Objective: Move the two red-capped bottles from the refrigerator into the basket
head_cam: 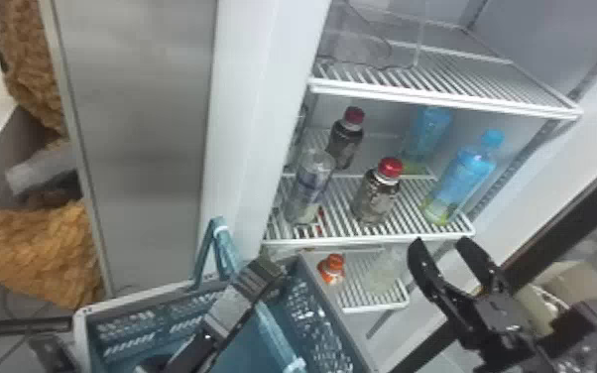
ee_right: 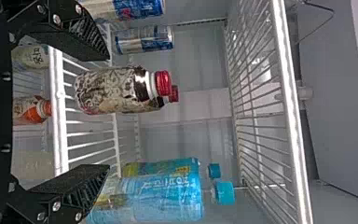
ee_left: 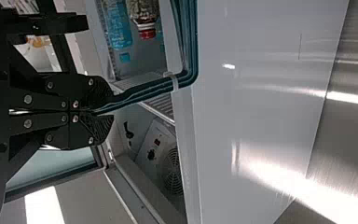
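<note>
Bottles (head_cam: 377, 198) with red caps, two of them, stand upright on the middle shelf (head_cam: 342, 241): this one by its front edge, the farther one (head_cam: 347, 141) deeper in, toward its left side. They look filled, so I expect real weight; the walls seem fairly firm, perhaps slick with cold. I'd pinch the nearer around the body below its shoulder, square on, and spare the cap. Wraps on both are dark and pale; the nearer's is ornately patterned, and I make out no wording on it.

On the middle shelf too are a silver-and-blue can (ee_right: 144, 39) and, to the right, blue-capped bottles (head_cam: 466, 178) with printed labels. Below the middle shelf sits an orange-capped bottle (head_cam: 333, 270).

My right gripper (head_cam: 440, 243) hangs before the middle shelf's right end, jaws spread, empty. Lower and left of the middle shelf is the basket (head_cam: 144, 292) — my left gripper (ee_left: 103, 111) has its jaws pressed together on the handle (ee_left: 154, 88). Next, I judge, comes the nearer bottle — straight in, clear of the can.
</note>
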Motion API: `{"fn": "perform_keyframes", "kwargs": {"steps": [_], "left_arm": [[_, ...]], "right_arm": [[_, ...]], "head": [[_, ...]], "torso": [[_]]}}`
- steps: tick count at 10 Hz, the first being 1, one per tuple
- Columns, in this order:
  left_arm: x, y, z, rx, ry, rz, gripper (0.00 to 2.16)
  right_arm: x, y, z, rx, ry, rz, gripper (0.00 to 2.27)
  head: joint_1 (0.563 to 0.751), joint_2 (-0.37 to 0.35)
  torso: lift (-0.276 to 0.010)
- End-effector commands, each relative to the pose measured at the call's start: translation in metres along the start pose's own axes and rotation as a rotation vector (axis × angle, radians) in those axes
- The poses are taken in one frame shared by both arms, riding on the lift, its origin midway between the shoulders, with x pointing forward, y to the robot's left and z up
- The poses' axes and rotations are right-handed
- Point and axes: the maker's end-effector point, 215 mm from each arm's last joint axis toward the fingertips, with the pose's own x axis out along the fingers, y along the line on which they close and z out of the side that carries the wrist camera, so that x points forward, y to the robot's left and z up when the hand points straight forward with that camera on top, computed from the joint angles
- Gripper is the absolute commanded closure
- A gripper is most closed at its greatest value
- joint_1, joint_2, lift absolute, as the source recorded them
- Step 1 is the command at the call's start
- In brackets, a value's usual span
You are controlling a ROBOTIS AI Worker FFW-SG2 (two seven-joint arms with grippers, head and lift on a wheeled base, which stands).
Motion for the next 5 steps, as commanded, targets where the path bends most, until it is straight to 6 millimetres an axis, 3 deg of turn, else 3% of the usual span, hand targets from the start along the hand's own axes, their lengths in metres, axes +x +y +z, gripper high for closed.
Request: {"fn": "perform_keyframes", "kwargs": {"steps": [1, 5], "left_arm": [[0.000, 0.000, 0.000, 0.000, 0.001, 0.001, 1.20], [0.000, 0.000, 0.002, 0.001, -0.004, 0.000, 1.20]], "right_arm": [[0.008, 0.000, 0.000, -0.003, 0.002, -0.004, 0.20], [0.028, -0.001, -0.011, 0.006, 0.034, -0.009, 0.20]], "head": [[0.695, -0.350], [0.695, -0.350]], "torso": [[0.000], [0.000]]}}
